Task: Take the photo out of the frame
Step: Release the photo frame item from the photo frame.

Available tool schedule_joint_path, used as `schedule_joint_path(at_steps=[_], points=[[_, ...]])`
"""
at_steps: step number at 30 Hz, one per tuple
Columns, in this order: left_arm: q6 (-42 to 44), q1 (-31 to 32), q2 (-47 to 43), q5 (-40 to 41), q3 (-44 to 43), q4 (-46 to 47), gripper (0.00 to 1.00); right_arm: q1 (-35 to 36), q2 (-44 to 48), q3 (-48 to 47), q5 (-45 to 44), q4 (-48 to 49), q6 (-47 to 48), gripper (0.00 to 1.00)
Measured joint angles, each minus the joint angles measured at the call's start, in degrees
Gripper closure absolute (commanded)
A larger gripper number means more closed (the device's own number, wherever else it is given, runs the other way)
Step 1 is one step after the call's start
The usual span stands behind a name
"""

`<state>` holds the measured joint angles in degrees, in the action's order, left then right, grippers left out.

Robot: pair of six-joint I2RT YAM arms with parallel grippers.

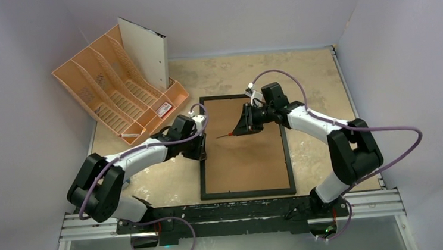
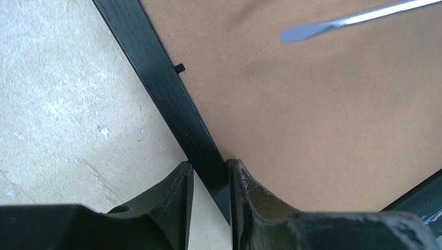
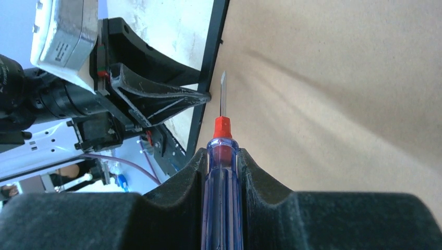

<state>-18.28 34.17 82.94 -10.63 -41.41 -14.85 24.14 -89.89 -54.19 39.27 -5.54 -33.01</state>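
Your frame (image 1: 248, 193) lies face down on the counter (image 2: 62, 104), with its brown backing board (image 1: 251, 158) turned up, so the photo is out of sight, presumably trapped beneath that board. Your left tool (image 2: 209, 166) is pinched narrow across the frame's left rail, one finger outside and one on the board side, most likely to keep the frame from sliding while you pry. Your right tool (image 3: 221, 156) is clamped on a blue-handled screwdriver (image 3: 220, 198), with its flat blade hovering just above the board and aimed at that same rail. A small black tab (image 2: 179, 67) juts from the rail over the board's edge. The blade's likely job is bending such tabs back to free the board.
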Motion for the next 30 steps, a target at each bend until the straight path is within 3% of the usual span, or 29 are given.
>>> schedule_joint_path(at_steps=[4,11,19,30], points=[[-1.1,0.0,-1.8,0.2,2.2,1.6,0.77,0.0,-3.7,-1.5,2.3,3.0,-0.6,1.0],[-2.8,0.0,-4.2,0.9,5.1,4.2,0.58,0.4,-9.4,-3.5,6.1,6.1,0.7,1.0],[-4.2,0.1,-7.2,0.9,8.4,5.6,0.58,1.7,-13.4,-4.1,9.3,6.4,4.2,1.0],[-5.4,0.4,-7.5,0.7,9.1,7.0,0.67,1.9,-16.5,-6.1,10.1,8.0,7.8,1.0]])
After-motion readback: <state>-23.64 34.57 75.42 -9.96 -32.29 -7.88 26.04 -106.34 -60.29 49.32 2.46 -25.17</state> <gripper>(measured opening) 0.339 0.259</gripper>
